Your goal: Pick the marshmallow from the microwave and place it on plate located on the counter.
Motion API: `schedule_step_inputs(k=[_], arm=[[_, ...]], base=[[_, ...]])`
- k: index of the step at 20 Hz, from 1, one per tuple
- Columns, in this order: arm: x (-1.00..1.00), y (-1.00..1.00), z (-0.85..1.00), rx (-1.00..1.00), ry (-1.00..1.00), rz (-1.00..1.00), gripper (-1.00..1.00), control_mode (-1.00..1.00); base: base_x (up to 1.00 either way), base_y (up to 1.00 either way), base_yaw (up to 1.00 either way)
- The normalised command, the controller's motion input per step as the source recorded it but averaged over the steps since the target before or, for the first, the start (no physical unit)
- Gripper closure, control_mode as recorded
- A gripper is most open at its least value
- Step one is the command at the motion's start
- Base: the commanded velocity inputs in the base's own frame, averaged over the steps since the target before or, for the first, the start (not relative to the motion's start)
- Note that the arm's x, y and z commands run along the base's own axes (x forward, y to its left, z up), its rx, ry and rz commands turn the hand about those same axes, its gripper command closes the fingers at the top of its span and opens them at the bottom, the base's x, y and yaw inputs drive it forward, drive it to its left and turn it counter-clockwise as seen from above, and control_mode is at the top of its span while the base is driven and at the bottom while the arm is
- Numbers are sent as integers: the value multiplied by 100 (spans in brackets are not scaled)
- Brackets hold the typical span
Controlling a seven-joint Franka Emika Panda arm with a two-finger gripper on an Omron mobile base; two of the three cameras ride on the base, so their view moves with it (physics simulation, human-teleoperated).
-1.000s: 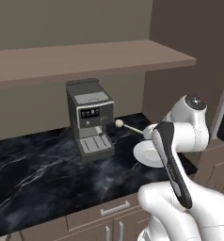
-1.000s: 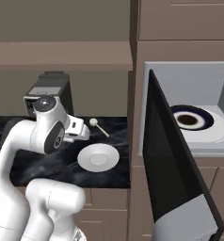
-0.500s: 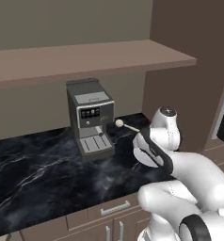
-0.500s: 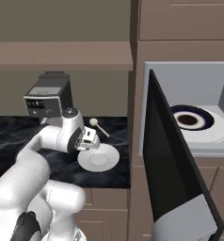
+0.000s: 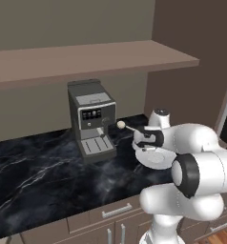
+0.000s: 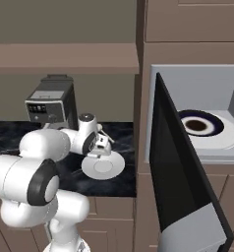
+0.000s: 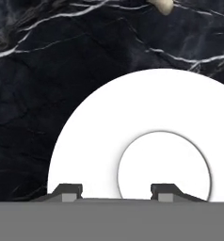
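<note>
My gripper [image 5: 146, 147] hangs low over the small white plate [image 5: 156, 159] on the black marble counter [image 5: 44, 176]. In the hand view the gripper [image 7: 116, 190] is open, its fingertips [image 7: 69, 190] wide apart over the plate [image 7: 95, 141] with nothing between them. The right base view shows the gripper [image 6: 103, 152] above the plate's [image 6: 103, 167] far edge. The microwave [image 6: 188, 93] stands with its black door [image 6: 183, 167] swung open. Its white turntable [image 6: 232, 135] carries a navy-rimmed dish [image 6: 200, 125]. The marshmallow is hidden or out of view.
A dark grey coffee machine [image 5: 91, 121] stands behind the plate to the left. A cream knob on a thin stick [image 5: 120, 125] lies between them, its tip [image 7: 163, 5] at the hand view's top. A brown shelf [image 5: 87, 59] runs above. The open door juts out past the counter's right end.
The arm has swung down from a raised pose. The hand has dropped to just above the white plate. Plate, coffee machine and microwave have not moved.
</note>
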Motion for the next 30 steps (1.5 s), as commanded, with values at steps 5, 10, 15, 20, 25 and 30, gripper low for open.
schedule_step_inputs(k=[5, 10, 15, 20, 25, 30], arm=[[0, -3, -25, 0, 3, 0, 100, -100], [0, -22, -54, 0, 0, 0, 100, -100], [0, -11, -13, 0, 0, 0, -100, -100], [0, 0, 0, 0, 0, 0, -100, -100], [0, 0, 1, 0, 0, 0, -100, -100], [-14, 15, 53, -1, -4, 0, -100, -100]], base=[[0, 0, 0], [0, 0, 0], [0, 0, 0], [0, 0, 0], [0, 0, 0], [0, 0, 0]])
